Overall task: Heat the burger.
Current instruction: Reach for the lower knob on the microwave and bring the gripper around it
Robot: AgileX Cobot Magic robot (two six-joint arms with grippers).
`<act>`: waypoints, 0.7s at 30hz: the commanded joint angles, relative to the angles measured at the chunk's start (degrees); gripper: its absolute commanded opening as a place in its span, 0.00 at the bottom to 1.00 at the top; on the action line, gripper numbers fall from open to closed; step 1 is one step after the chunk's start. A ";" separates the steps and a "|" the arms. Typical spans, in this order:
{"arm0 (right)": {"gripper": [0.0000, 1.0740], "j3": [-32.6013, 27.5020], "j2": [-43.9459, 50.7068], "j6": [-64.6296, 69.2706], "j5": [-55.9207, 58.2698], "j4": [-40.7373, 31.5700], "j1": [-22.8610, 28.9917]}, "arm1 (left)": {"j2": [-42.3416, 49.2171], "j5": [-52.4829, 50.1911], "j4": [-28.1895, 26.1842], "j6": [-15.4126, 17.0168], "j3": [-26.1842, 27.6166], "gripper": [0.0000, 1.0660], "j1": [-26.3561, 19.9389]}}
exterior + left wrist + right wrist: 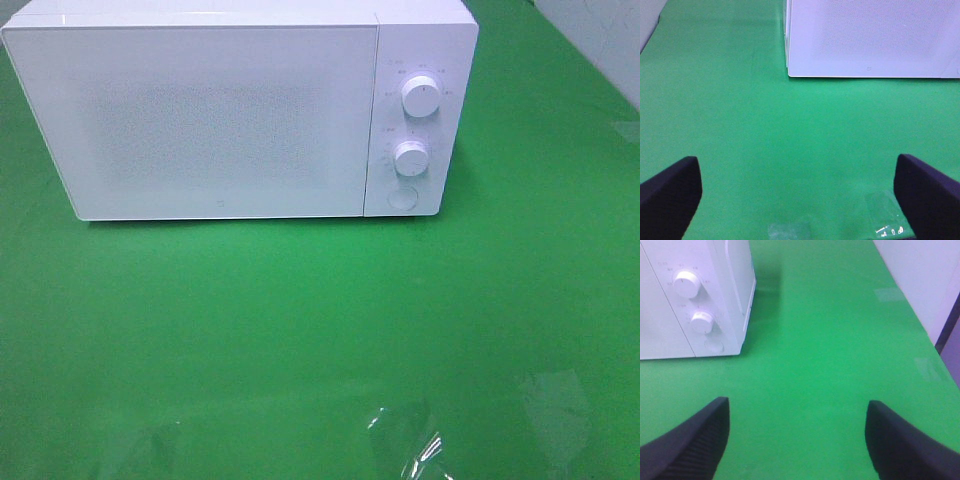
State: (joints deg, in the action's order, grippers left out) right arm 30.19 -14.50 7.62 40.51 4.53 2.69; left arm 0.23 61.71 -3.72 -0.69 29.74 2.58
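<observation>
1. Table: flat green top, smooth with a slight sheen.
2. Microwave: white, boxy, door shut, with a finely speckled front panel.
3. Left gripper and right gripper: dark rounded fingers, jaws spread wide, nothing in them.
4. Top knob, lower knob, and button: all round and white.
5. Burger: not in any view, so can't tell where it is.
</observation>
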 commanded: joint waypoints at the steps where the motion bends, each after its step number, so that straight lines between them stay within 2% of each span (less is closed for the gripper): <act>1: 0.68 -1.15 -1.83 -0.11 -5.10 -0.23 -0.46 | 1.03 -0.46 -0.57 0.00 -0.17 0.91 -0.29; 9: 0.68 -5.44 -9.22 -0.11 -18.96 -0.40 -0.46 | 1.03 -0.46 -0.57 0.00 -0.17 0.91 -0.29; 12: 0.68 -5.90 -10.08 -0.06 -20.86 -0.40 -0.46 | 1.03 -0.46 -0.57 0.00 -0.17 0.91 -0.29; 14: 0.68 -7.73 -13.81 -0.06 -27.67 -0.40 -0.46 | 1.03 -0.46 -0.57 0.00 -0.17 0.91 -0.29; 21: 0.68 -10.08 -21.77 -0.06 -41.08 -0.34 -0.46 | 1.03 -0.46 -0.57 0.00 -0.17 0.91 -0.29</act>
State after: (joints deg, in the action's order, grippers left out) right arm 20.86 -33.52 7.62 5.79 4.30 2.69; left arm 0.23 61.71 -3.72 -0.74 29.74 2.58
